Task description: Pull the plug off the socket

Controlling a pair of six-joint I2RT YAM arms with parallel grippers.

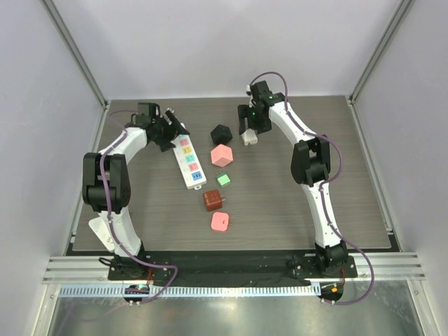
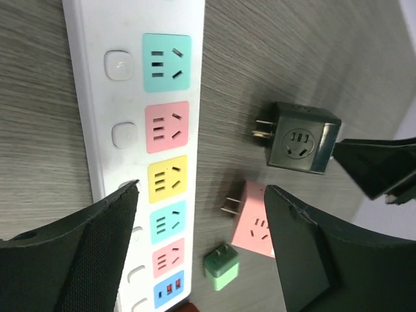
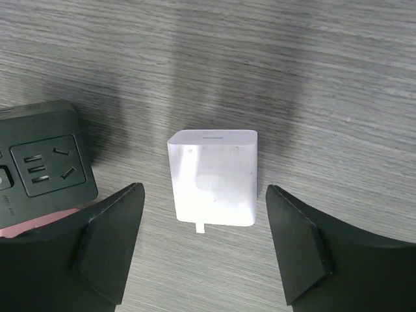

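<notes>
Six coloured outlets showing along the socket (image 1: 189, 166), none of them occupied. Lies slantwise and flat on the left half of the table (image 1: 294, 210), far end under the left gripper (image 2: 201, 188). Fingers there spread wide above the strip's white body, gripping nothing.

Off to the right, well apart from the strip: white plug (image 3: 213, 177), flat on the wood. Framed by the right gripper (image 3: 203, 192), fingers parted on either side, bare table in both gaps, no contact.

Just beside it, black cube adapter (image 1: 221, 133). Nearer the bases, pink adapter (image 1: 222, 155), green adapter (image 1: 223, 179), red-brown adapter (image 1: 213, 201) and second pink adapter (image 1: 220, 222), all loose.

By the look of it, pull done and plug set down; release step in hand. Next: raise both wrists straight up, clear of plug and strip, nudging neither.
</notes>
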